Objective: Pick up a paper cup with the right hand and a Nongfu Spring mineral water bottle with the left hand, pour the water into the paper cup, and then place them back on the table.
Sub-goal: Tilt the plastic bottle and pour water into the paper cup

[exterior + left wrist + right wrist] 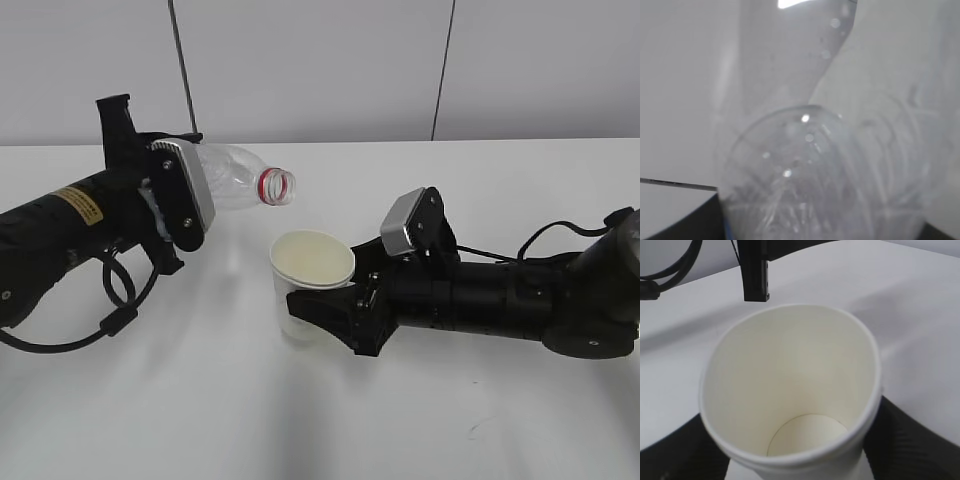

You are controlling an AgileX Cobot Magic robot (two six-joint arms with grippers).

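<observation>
We see the left hand (175, 205), a black cylindrical arm with a yellow sticker and a grey-silver block, with its black gripper closed around the lower body of the clear plastic Nongfu Spring mineral water bottle (240, 180); the bottle is held above the table, tipped nearly horizontal, its uncapped mouth and red neck ring pointing toward the cup and lying just above and left of the rim. In the left wrist view the transparent, ribbed bottle wall (805, 175) fills the frame, blurred. The right hand (345, 310), a black arm with a grey-silver block on top, has its jaws narrowed onto the side wall of the small off-white paper cup (310, 285), which is upright. In the right wrist view the cup (790, 385) shows a rolled rim pressed slightly oval, a smooth matt interior and a dry-looking base. The plain white table (200, 420) is smooth and flat.
</observation>
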